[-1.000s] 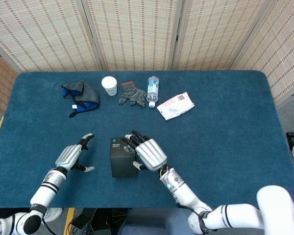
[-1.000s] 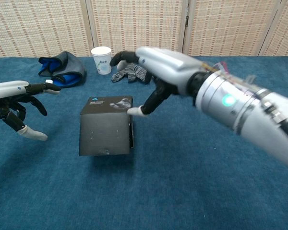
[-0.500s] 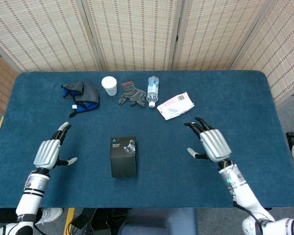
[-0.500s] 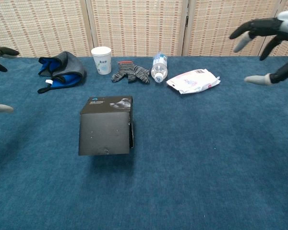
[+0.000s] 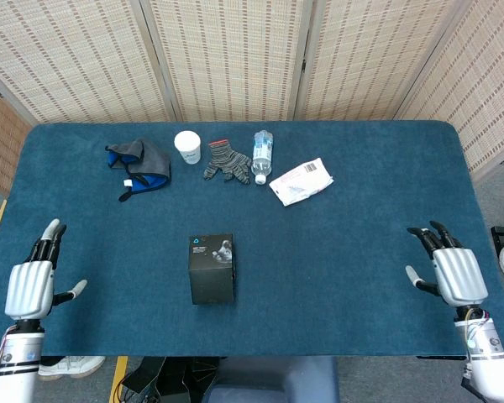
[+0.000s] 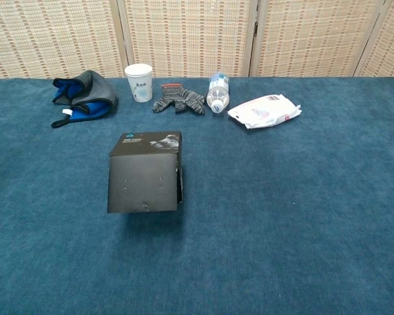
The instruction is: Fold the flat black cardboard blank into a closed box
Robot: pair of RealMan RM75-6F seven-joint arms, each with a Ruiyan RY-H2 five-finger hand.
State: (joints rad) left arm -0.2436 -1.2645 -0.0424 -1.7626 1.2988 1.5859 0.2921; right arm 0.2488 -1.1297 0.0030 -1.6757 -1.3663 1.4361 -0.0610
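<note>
Change: both hands had pulled away from the box over the last second; the right hand, which had been touching its top right edge, had gone out to the right table edge, and the left hand had gone out to the left edge. Box itself had not shifted.
Left hand [image 5: 29, 288]: released, fingers extended and apart, holding nothing, well apart from the box. Seen in head view only.
Right hand [image 5: 458, 274]: likewise released, fingers spread, empty, near the right edge of the table [image 5: 361, 210]. Out of chest view.
Black box [image 5: 212, 269]: stood upright and unsupported on the blue cloth, near the front centre, printed lid panel facing up.
Closure: appeared fully folded; a thin seam showed down the right front corner in chest view, and I could not tell whether that flap was fully tucked.
Handling (judgement): light, hollow, thin card; stiff along folds but walls would dent under a hard squeeze; smooth faces possibly slippery. Best taken by two opposite side walls with flat fingers, near corners where the card is stiffest, not by the lid.
Task state (judgement): essentially done; at most a press on that right seam remained.
Bystanders: paper cup [image 5: 187, 146], gloves [image 5: 228, 161], water bottle [image 5: 262, 154], white packet [image 5: 301, 181], blue-grey cloth item [image 5: 139, 165], all along the far side.
</note>
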